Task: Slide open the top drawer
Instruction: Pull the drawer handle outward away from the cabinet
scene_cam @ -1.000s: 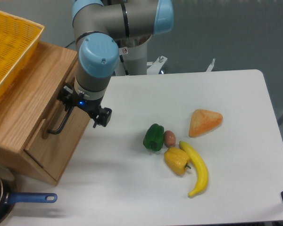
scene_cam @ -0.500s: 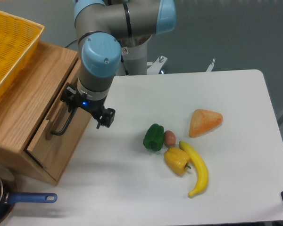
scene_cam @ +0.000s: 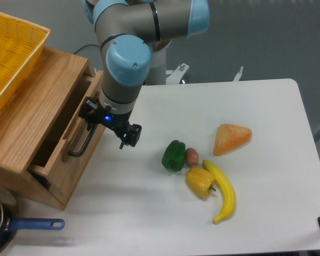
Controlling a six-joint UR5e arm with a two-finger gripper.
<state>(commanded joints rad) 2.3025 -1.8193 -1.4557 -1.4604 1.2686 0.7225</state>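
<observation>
**Drawer partly out, gripper at handle**

Arm reaches down from the upper left, wrist tilted toward the cabinet [scene_cam: 26, 122]. Gripper [scene_cam: 94, 124] sits over the black bar handle [scene_cam: 81, 146] of the top drawer [scene_cam: 74, 141]; the fingers are open, not clamped. Drawer protrudes from the cabinet face at the table's left edge.

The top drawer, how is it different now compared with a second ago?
The top drawer has slid further out of the oak cabinet, toward the table's middle, so a dark gap into its inside now shows. The end effector moved the same way, at the black bar handle throughout. The vegetables, banana, yellow basket and pan stayed put.
</observation>
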